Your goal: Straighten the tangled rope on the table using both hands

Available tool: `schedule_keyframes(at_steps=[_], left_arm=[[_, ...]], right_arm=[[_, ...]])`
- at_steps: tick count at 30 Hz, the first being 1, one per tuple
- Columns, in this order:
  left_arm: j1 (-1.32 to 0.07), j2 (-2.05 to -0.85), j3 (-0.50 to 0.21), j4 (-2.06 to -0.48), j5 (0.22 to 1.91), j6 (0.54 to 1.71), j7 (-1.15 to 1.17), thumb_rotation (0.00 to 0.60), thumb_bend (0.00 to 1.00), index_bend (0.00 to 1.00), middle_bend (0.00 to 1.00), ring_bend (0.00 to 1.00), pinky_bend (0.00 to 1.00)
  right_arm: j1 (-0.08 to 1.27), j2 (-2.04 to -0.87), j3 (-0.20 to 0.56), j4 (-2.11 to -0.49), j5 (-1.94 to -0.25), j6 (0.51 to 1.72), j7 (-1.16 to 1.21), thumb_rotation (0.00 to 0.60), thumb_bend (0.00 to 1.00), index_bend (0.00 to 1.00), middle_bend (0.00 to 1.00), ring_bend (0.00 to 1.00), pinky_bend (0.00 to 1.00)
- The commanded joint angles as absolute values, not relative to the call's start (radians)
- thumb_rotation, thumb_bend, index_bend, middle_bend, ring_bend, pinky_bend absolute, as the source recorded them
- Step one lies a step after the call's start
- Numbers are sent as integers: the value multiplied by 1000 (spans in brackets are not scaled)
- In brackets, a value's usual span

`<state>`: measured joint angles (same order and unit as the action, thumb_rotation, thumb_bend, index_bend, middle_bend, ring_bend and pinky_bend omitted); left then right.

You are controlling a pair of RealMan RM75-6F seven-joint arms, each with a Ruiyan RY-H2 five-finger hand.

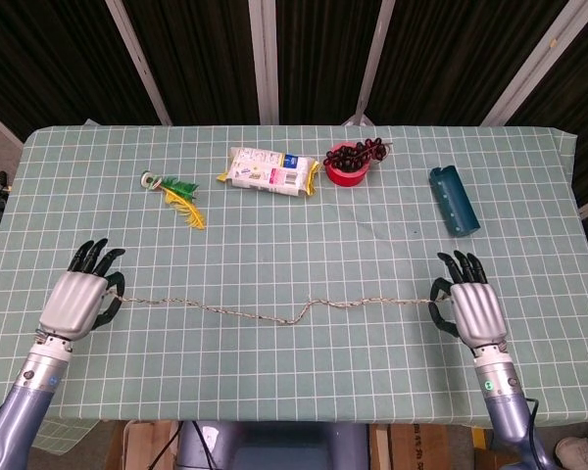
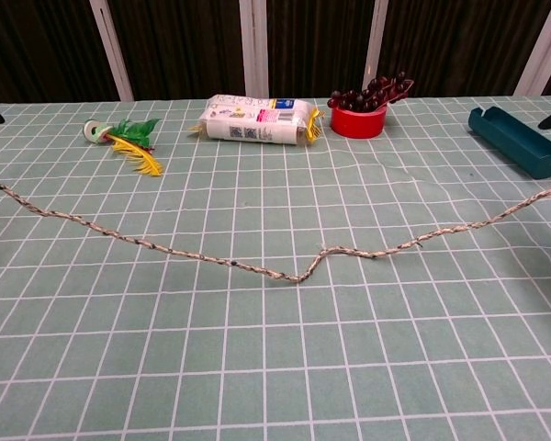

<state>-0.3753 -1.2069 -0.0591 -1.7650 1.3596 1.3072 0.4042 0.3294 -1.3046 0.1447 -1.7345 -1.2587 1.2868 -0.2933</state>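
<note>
Two robot hands hold one rope between them, and the rope's long axis runs straight across the bench from left to right, parallel to its near edge.

At the left end, the left robot hand sits near the bench's left edge, fingers curled in, with the rope end running in under them; it appears clamped on that end, though the contact itself is hidden beneath the palm. From there the rope stretches rightward over the green checked cloth of the bench. It is a thin, speckled, twisted cord, pale with dark flecks. No loop or knot shows along it. Only one small kink is left, a shallow bend near the middle, where the line dips and steps up again. In the chest view both ends rise off the cloth toward the frame edges, so the middle sags to the surface.

At the right end, the right robot hand likewise has its fingers closed around the rope's tip, well apart from the left one. Neither is nearer the kink; it lies roughly midway.

Judging from this, the task looks nearly done: a little more outward pull along the same axis should flatten the bend.
</note>
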Motion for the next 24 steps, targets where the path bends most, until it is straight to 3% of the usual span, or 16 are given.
schedule_keyframes(at_steps=[1,24], left_arm=[[-369,-1214,-56,-1746,1351,1304,394,600,535,614,157,0,0],[-347,-1306,-30,-1619,1330,1273,410,600,540,615,156,0,0]], right_arm=[[325,-1300,145,-1713,-1250,1282,-280,600,493,649,155,0,0],[300,-1320,130,-1565,-1199,1242,-204,600,492,649,155,0,0]])
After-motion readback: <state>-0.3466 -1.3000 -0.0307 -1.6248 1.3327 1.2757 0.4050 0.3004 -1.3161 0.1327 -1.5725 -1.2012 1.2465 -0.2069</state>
